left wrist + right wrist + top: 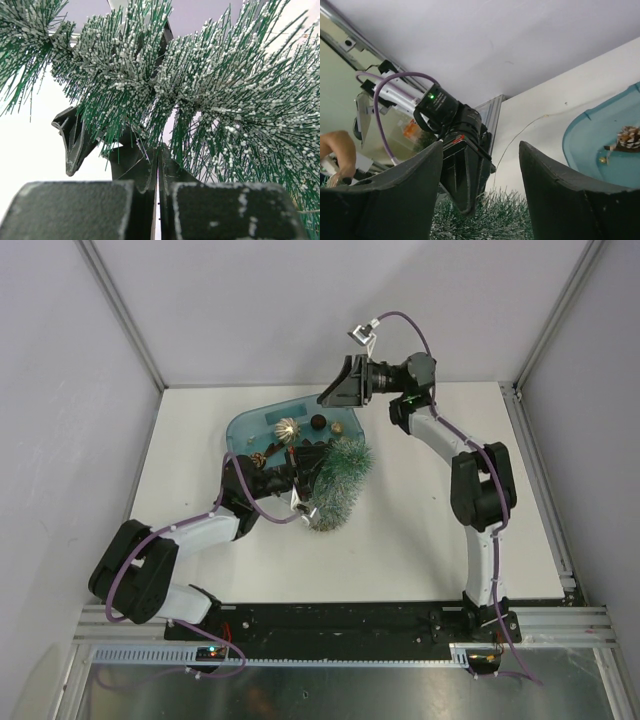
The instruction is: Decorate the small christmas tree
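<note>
The small christmas tree [340, 485] of frosted green needles rests on the white table beside the blue tub [250, 430]. My left gripper [300, 495] is shut, its tips pressed into the needles [225, 100] on the tree's left side. In the right wrist view a thin wire [520, 137] runs from the tips of the left gripper [470, 205] across the table; whether it is pinched does not show. My right gripper [340, 390] hovers over the tub's right end, open and holding nothing [480, 145]. The tree [490, 220] lies below it.
Inside the tub [585, 145] lie a ribbed gold bauble [287, 430], a dark ball [318, 422], a gold bell [337, 427] and a pine cone [258, 457]. White walls with metal rails enclose the table. A person's hand [335, 145] shows beyond the left wall.
</note>
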